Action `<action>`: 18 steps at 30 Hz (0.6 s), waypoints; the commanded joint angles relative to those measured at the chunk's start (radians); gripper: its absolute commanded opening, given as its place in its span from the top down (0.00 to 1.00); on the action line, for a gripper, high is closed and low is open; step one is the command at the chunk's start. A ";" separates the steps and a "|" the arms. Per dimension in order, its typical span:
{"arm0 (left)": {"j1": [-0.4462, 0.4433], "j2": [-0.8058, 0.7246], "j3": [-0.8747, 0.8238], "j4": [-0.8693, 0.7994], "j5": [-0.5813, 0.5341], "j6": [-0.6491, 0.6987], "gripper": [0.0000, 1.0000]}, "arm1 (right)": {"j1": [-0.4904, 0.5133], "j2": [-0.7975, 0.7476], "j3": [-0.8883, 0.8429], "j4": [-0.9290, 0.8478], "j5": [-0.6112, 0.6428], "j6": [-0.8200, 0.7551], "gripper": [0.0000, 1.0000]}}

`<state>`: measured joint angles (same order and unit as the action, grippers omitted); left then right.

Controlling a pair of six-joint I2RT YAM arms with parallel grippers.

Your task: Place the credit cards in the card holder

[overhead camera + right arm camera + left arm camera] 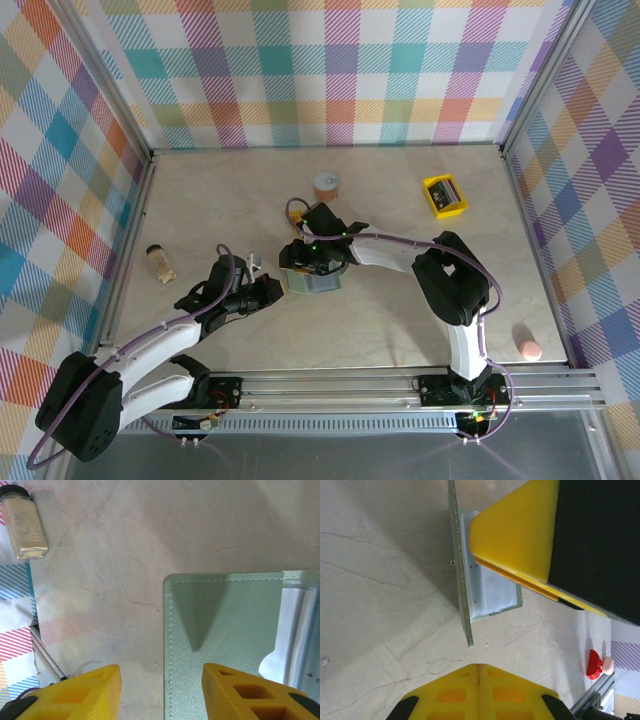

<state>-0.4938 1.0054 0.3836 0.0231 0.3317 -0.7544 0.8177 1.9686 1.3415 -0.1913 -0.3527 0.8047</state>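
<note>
**A:** Where's the card holder [318, 283]?

**B:** Mid-table [400, 330], directly under the right gripper [315, 257]. The right wrist view has its grey-green cover [220, 630] lying flat, stitching up. The left wrist view catches one flap [462, 580] edge-on. It looks lifted off the table, but that can't be confirmed.

**A:** Right claw?

**B:** Jaws apart, nothing between them [161, 666]. One finger [85, 692] hangs over bare table and the other over the cover, so they straddle one edge of the holder. It reads as lined up to pinch that edge or peel the cover back.

**A:** Left gripper?

**B:** Fingers pressed together, seam visible, holding nothing [479, 667]. It sits just left of the holder [268, 290], tip near the flap's end. Contact can't be told. It's probably a closed-finger brace, so the soft holder doesn't slide while the right arm works.

**A:** Credit cards?

**B:** Can't tell. A pale panel [490, 585] inside the holder could be a card or a pocket window.

**A:** Anything in the way?

**B:** No. The spice jar [160, 262] sits well to the left and the yellow tray [445, 196] far right. The main risk is that the two grippers are working very close together over a limp holder.
</note>
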 commanded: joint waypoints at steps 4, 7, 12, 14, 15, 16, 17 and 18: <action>0.015 -0.024 -0.025 0.063 -0.005 -0.051 0.97 | -0.003 0.081 0.054 0.027 -0.075 -0.002 0.53; 0.017 0.002 -0.038 0.102 -0.009 -0.064 0.98 | -0.006 0.106 0.061 0.032 -0.072 0.019 0.53; 0.020 0.089 -0.041 0.174 -0.017 -0.067 1.00 | -0.020 0.134 0.064 0.044 -0.080 0.052 0.53; 0.022 0.129 -0.042 0.222 -0.010 -0.063 1.00 | -0.025 0.130 0.052 0.056 -0.082 0.062 0.53; 0.022 0.150 -0.041 0.242 -0.008 -0.060 1.00 | -0.026 0.127 0.047 0.061 -0.084 0.064 0.53; 0.023 0.166 -0.038 0.257 -0.008 -0.055 1.00 | -0.026 0.124 0.045 0.063 -0.086 0.066 0.54; 0.023 0.184 -0.036 0.273 -0.008 -0.049 1.00 | -0.028 0.120 0.043 0.064 -0.087 0.066 0.54; 0.023 0.204 -0.033 0.285 -0.011 -0.042 1.00 | -0.028 0.117 0.042 0.065 -0.091 0.065 0.54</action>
<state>-0.4831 1.1767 0.3538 0.2188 0.3210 -0.8112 0.7967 2.0930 1.3785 -0.1497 -0.4179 0.8532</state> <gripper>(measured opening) 0.044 0.465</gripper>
